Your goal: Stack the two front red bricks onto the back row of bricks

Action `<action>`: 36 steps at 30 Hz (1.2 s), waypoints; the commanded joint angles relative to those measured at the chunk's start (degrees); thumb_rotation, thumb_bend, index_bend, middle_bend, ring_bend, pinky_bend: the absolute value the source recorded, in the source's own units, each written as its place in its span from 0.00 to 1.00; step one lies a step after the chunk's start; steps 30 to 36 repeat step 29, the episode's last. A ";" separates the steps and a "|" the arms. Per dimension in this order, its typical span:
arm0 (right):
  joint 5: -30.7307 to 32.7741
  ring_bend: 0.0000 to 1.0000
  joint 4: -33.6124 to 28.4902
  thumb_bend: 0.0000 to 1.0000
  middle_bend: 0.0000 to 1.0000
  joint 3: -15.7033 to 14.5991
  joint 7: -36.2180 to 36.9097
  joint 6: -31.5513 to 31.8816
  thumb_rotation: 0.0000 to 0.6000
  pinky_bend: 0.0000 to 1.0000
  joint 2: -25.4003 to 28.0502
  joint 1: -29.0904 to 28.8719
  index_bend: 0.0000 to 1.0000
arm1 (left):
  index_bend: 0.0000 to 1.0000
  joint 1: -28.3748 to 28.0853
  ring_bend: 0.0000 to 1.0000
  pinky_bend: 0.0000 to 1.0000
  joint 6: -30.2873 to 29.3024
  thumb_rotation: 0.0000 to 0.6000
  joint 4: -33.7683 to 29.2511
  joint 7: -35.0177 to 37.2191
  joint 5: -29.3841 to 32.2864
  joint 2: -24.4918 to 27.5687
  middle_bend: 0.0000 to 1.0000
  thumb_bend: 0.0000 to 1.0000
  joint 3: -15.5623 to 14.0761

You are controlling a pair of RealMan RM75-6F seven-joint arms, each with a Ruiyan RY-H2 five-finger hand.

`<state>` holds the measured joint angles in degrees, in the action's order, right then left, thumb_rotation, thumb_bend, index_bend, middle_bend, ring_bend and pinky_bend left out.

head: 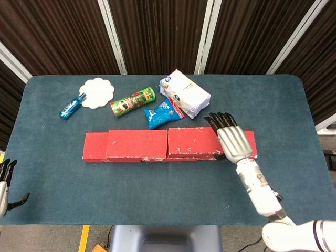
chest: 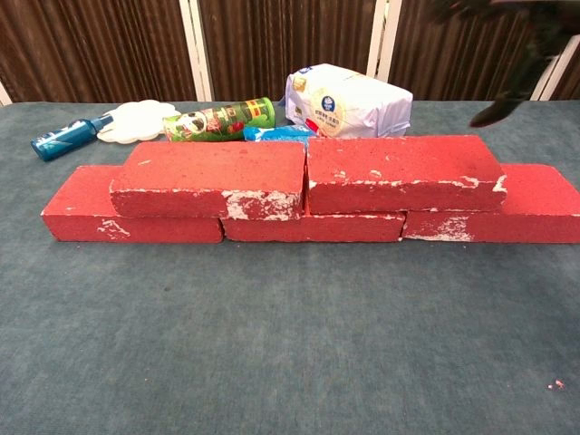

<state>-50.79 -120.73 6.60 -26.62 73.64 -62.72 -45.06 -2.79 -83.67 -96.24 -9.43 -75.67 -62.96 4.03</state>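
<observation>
Lab-like test setup, blue-clothed table point(head: 157, 178); dark curtain backdrop point(head: 157, 31)

bricks point(chest: 399, 172): red, chipped white along edges | tabletop point(head: 157, 194): dark teal | right hand point(head: 232, 140): silver back, black fingers | can point(head: 133, 102): green with red | bottle point(head: 72, 106): blue | plate point(head: 97, 92): white, scalloped | bag point(head: 185, 93): white, blue logo | packet point(head: 164, 114): blue

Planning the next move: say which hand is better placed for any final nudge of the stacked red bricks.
Right. The right hand hangs open above the right end of the upper red bricks; the left hand sits at the table's far left edge.
</observation>
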 commanded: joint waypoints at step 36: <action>-38.66 0.07 28.75 0.00 0.15 -9.41 24.54 22.46 1.00 0.00 -11.04 36.78 0.23 | 0.00 -0.33 0.00 0.04 -1.76 1.00 1.61 -2.94 -3.61 -2.18 0.00 0.23 -0.72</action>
